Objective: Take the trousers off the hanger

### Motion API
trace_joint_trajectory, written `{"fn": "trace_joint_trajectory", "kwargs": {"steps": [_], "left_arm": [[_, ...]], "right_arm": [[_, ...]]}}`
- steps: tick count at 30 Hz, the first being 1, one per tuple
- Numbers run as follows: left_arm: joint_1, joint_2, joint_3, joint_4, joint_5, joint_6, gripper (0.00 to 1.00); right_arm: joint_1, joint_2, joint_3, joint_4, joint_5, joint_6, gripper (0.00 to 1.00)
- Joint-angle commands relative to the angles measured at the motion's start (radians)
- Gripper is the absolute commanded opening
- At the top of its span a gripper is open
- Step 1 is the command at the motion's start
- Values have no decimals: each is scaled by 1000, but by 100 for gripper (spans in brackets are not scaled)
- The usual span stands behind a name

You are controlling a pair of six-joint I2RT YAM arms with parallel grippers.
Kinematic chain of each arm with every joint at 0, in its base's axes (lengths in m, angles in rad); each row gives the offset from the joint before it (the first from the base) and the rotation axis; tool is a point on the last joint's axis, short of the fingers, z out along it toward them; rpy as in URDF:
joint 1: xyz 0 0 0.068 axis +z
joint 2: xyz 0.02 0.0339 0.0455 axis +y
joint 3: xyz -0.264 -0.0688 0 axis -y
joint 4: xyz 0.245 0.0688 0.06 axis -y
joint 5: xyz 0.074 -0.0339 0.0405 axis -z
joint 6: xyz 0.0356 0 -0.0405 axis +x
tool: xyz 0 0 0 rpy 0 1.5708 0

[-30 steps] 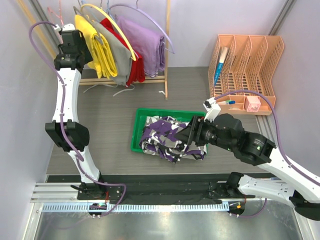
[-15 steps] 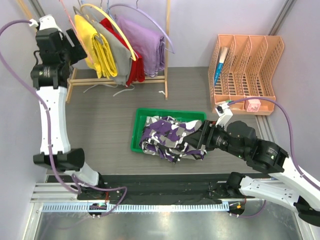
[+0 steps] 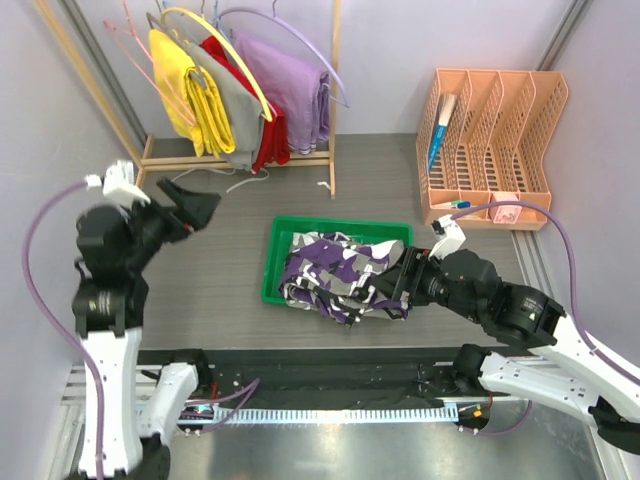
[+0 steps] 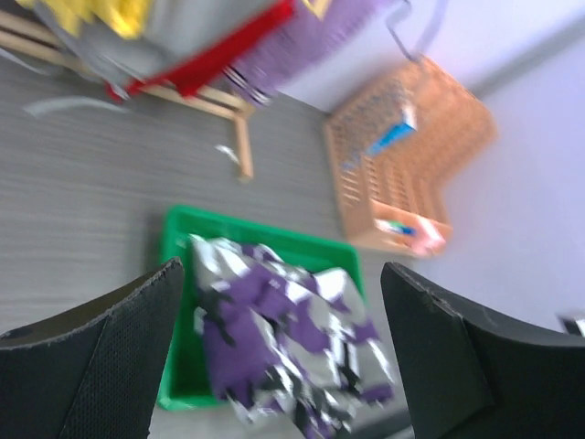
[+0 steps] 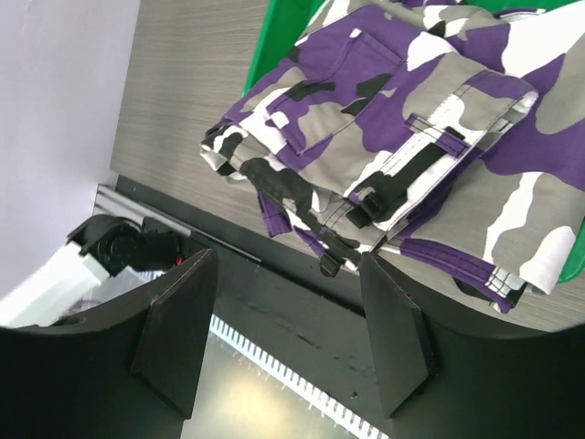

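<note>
Bench [image 3: 210,250]: grey wood-grain top between pale walls; everything below stands on it.
Clothes rack [image 3: 333,120]: wooden frame at the far edge, hung with yellow, grey, red and lavender garments, well apart from the work in the middle.
File holder [image 3: 495,120]: orange, in the far right corner, clear of both arms' reach to the tray.
Tray [image 3: 271,262]: green, mid-bench between the two arms, which makes it a likely drop spot.
Trousers [image 3: 340,272]: purple, white, grey and black camouflage, bundled in the tray. The near end spills over the front rim onto the bench, and no wire shows among the folds.
Hanger [image 3: 122,40]: thin pink wire at the left end of the rack, as far as I can tell; well apart from the trousers.
Left jaws: raised over the left of the bench, fingers [image 4: 91,366] spread wide with nothing between; its own view is blurred.
Right jaws: well above the trousers' right end, fingers [image 5: 178,329] parted, empty.
Stage: the separation looks done, judging by how things lie.
</note>
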Motion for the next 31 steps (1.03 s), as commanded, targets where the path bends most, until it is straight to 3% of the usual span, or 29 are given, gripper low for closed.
{"fn": "trace_joint_trajectory", "kwargs": {"steps": [1, 8, 9, 10, 12, 19, 25, 30, 31], "left_arm": [[-24, -205, -255, 228, 264, -244, 89], [-67, -433, -584, 465, 368, -494, 90], [-72, -433, -627, 557, 413, -543, 90], [-94, -424, -670, 772, 445, -679, 91], [-133, -410, -754, 901, 496, -758, 95], [-239, -431, -816, 903, 545, -728, 98], [-268, -624, -961, 936, 568, -781, 99], [-271, -855, -1150, 1172, 537, -1051, 100], [-271, -852, -1179, 1337, 530, -1115, 100]], "right_arm": [[5, -52, -42, 48, 98, 62, 70], [5, -190, -180, 92, 208, 177, 77], [5, -216, -192, 92, 224, 194, 82], [6, -231, -217, 92, 239, 203, 84], [3, -263, -240, 92, 265, 231, 86], [5, -323, -367, 118, 258, 300, 90], [6, -369, -483, 196, 230, 332, 95], [5, -435, -559, 271, 208, 297, 100], [5, -452, -576, 284, 192, 276, 100]]}}
